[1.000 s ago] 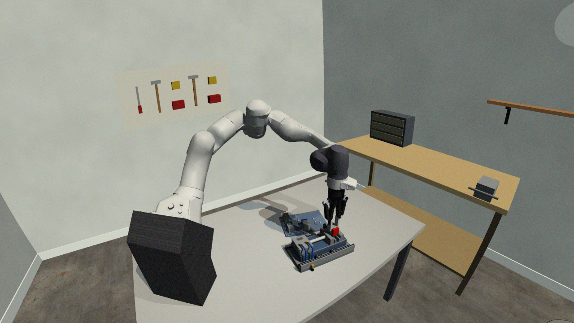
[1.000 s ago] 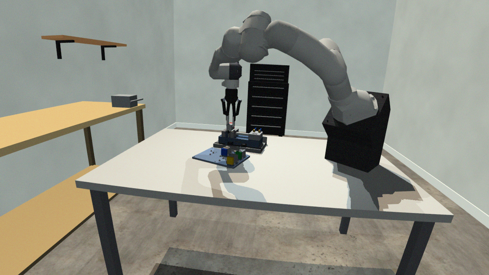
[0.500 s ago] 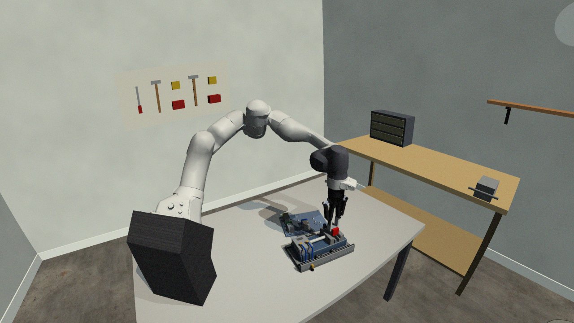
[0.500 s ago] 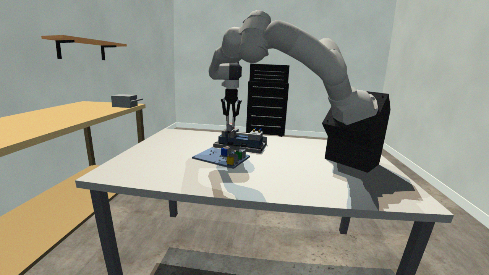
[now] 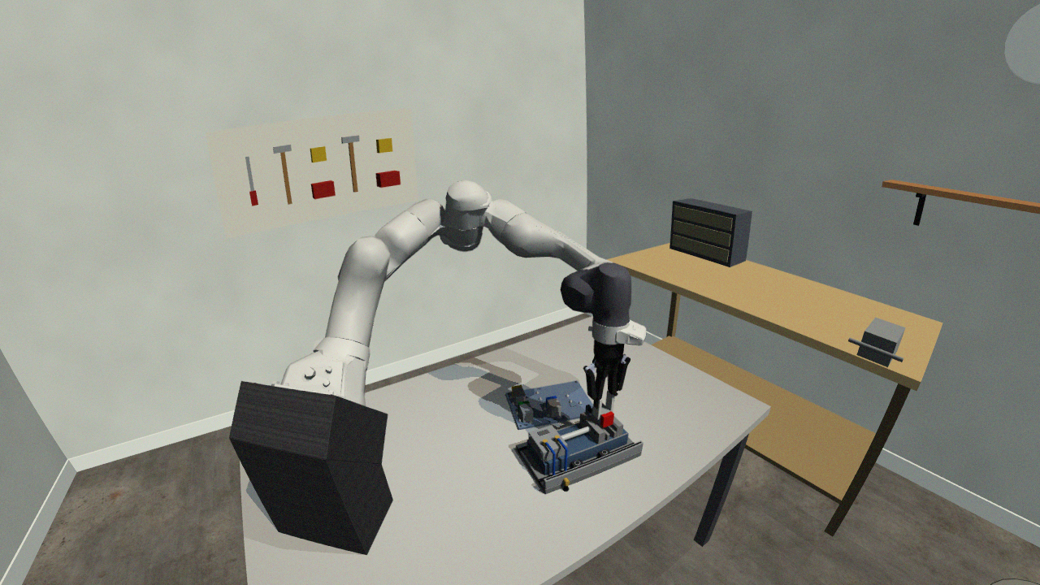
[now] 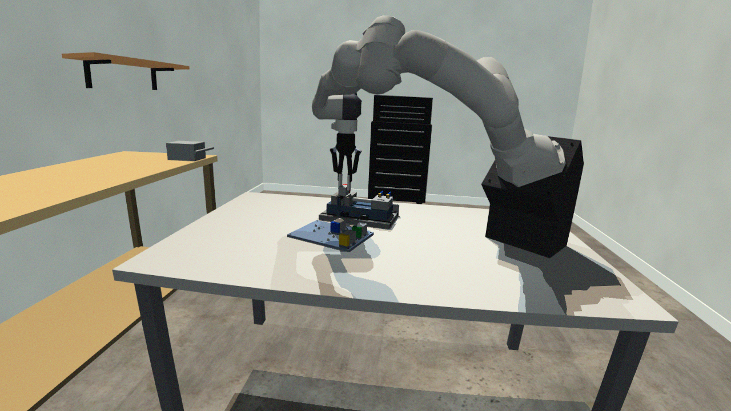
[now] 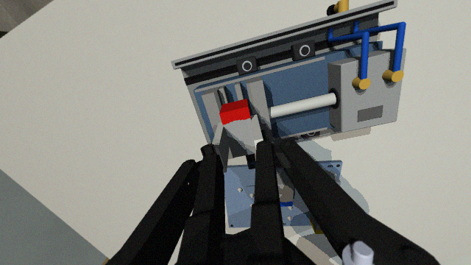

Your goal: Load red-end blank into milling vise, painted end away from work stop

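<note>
The end effector [image 5: 604, 407] [image 6: 344, 188] [image 7: 239, 128] is clenched on the blank with the red end [image 5: 607, 419] [image 6: 345, 186] [image 7: 235, 113], which sits over the vise [image 5: 626, 436] [image 6: 334, 208] [image 7: 299, 85] at its jaws. Its long axis runs along the jaws, painted end pointing away from the infeed plate [image 5: 567, 392] [image 6: 312, 229] [image 7: 239, 217] (the right way round, I judge). Whether it touches the low bars I cannot tell; the next move probably turns on its gap to the fixed jaw [image 7: 210, 107].

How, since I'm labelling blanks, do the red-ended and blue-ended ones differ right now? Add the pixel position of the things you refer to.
The red-ended blank [image 5: 607, 419] [image 6: 345, 184] [image 7: 235, 115] is gripped at the vise [image 5: 541, 438] [image 6: 381, 203] [image 7: 368, 97]; the blue-ended blank [image 5: 554, 409] [image 6: 335, 226] [image 7: 286, 189] sits ungripped on the infeed plate [image 5: 578, 393] [image 6: 306, 233] [image 7: 239, 217].
The first has red paint, the blue-ended blank blue.
Both have greyish bodies.
</note>
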`<control>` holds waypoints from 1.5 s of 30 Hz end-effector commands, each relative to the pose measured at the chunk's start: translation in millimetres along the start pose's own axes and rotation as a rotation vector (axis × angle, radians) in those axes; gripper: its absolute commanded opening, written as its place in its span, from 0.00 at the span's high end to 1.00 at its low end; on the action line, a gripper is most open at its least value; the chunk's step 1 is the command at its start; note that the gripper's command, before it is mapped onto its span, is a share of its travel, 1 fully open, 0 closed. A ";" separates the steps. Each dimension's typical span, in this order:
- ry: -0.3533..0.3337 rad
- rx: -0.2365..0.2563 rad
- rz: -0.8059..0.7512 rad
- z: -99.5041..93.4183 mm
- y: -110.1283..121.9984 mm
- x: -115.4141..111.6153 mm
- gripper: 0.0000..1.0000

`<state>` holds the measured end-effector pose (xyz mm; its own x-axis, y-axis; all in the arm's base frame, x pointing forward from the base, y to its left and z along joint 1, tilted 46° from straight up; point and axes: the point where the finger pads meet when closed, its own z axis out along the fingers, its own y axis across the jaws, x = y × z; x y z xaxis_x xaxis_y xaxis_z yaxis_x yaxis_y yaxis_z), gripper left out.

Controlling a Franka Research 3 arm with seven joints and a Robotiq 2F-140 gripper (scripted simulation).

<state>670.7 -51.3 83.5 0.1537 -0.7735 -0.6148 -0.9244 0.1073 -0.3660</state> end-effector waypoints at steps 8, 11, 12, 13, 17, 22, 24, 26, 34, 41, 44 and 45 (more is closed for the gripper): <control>0.003 0.003 -0.002 1.4 0.0 0.5 1.00; 0.003 0.003 -0.002 1.4 0.0 0.5 1.00; 0.003 0.003 -0.002 1.4 0.0 0.5 1.00; 0.003 0.003 -0.002 1.4 0.0 0.5 1.00; 0.003 0.003 -0.002 1.4 0.0 0.5 1.00; 0.001 0.001 -0.001 1.8 0.0 -0.3 1.00; 0.002 0.002 -0.002 2.4 0.1 -0.1 1.00; 0.003 0.003 -0.002 2.7 0.1 0.0 1.00; 0.003 0.003 -0.002 2.7 0.1 0.0 1.00; 0.002 0.002 -0.002 3.6 0.2 -0.4 1.00; 0.003 0.003 -0.002 3.9 0.2 -0.3 1.00; 0.003 0.003 -0.002 3.9 0.2 -0.3 1.00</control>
<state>671.4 -48.2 81.7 0.1527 -0.7736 -0.6150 -0.9246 0.1080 -0.3654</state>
